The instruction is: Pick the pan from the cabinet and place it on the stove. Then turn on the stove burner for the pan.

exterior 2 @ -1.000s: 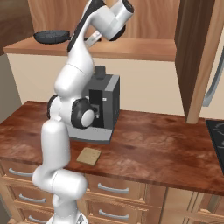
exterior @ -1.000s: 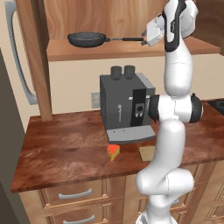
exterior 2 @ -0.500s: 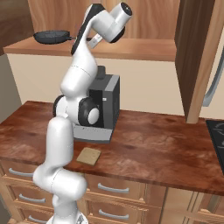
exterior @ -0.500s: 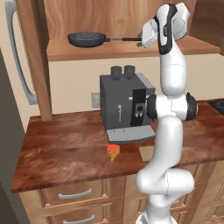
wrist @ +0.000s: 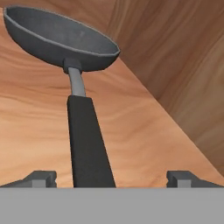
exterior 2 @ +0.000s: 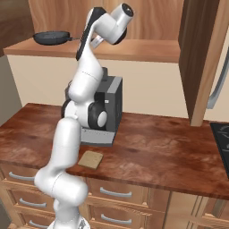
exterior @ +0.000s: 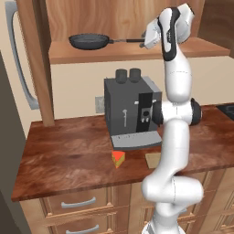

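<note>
The dark pan (exterior: 89, 42) rests on the shelf (exterior: 137, 52) of the brown wall cabinet, bowl to the left and long black handle pointing right. My gripper (exterior: 145, 40) is at the tip of that handle. In the hand view the handle (wrist: 87, 140) runs up the middle to the pan bowl (wrist: 61, 37), and my open gripper (wrist: 111, 180) has a fingertip (wrist: 41, 178) on each side, apart from it. The pan (exterior 2: 52, 36) also sits at the shelf's left end in the right base view. A corner of the black stove (exterior 2: 221, 138) lies at the counter's right edge.
A dark coffee machine (exterior: 130, 112) stands on the wooden counter under the shelf, close behind the arm. An orange wedge (exterior: 118, 158) and a tan square (exterior: 153, 159) lie in front of it. An open cabinet door (exterior 2: 201, 53) hangs right. Drawers run below.
My hand has moved left along the shelf, closer to the end of the pan handle. The pan has shifted slightly left and the jaws have stayed open.
</note>
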Robot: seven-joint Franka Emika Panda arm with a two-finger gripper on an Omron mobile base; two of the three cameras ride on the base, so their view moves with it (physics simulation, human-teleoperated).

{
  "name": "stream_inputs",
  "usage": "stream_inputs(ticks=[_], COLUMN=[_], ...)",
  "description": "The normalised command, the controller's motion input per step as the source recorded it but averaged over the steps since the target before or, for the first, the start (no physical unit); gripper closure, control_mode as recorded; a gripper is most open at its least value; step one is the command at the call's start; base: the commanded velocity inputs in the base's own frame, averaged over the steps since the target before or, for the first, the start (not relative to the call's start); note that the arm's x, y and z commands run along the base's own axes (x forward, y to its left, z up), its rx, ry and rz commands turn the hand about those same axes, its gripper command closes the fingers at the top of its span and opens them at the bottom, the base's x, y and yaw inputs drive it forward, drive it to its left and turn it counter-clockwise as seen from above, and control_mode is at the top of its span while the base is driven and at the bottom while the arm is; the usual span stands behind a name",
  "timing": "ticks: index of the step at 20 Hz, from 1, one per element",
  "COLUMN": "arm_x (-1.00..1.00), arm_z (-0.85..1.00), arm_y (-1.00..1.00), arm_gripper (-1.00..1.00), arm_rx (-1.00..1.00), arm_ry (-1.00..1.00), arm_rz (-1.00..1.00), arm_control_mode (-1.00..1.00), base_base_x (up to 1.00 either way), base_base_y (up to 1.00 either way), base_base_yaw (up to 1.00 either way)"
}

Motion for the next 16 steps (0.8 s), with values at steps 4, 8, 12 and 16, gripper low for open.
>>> stream_inputs(ticks=[4,8,12,16], arm_x=[0.43,0.35,0.29,0.28], arm_z=[-0.07,-0.04,-0.10,-0.17], arm_y=[-0.01,-0.01,0.00,0.00], arm_gripper=[-1.00,-1.00,-1.00,-1.00], arm_rx=[-0.03,-0.03,-0.03,-0.04], arm_ry=[0.00,0.00,0.06,0.16], arm_rz=[0.00,0.00,0.00,0.00], arm_control_mode=[-1.00,-1.00,-1.00,-1.00], base_base_x=[0.00,0.00,0.00,0.00], base_base_y=[0.00,0.00,0.00,0.00], base_base_yaw=[0.00,0.00,0.00,0.00])
